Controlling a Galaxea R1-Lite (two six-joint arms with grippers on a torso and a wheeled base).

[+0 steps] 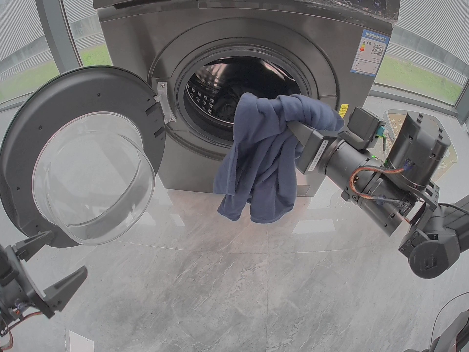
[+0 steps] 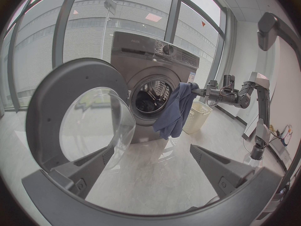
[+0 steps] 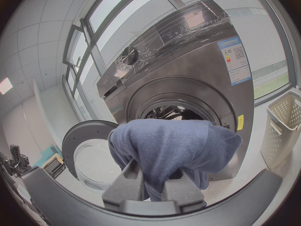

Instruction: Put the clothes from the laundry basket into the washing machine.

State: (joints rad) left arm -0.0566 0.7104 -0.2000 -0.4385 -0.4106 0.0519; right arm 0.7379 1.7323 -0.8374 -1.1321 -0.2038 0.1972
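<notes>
1. The right gripper [image 3: 156,176] is clamped on a blue garment [image 1: 264,157], its two fingers pinching a fold of the cloth.
2. The garment hangs in front of the washing machine [image 1: 244,25]. Its upper edge is level with the drum opening [image 1: 220,89] and its lower part drapes down past the front panel toward the floor. No part of it appears to be inside the drum.
3. The door [image 1: 78,157] stands swung wide to the robot's left, so the opening is unobstructed.
4. The left gripper [image 2: 150,149] is spread and holds nothing, low beside the door.
5. Judgement: this garment is lifted and carried but not yet loaded. Pushing it through the opening and letting go are both left to do.
6. A dark shape [image 2: 145,104] lies in the drum. It may be clothing already loaded, but this cannot be confirmed.
7. The laundry basket [image 3: 282,126] stands on the floor on the machine's right side. Its interior is not visible down to the bottom, so what is left in it cannot be told.
8. The cloth covers the right gripper's fingertips in the head view, and the depth of the grasp is unclear.
</notes>
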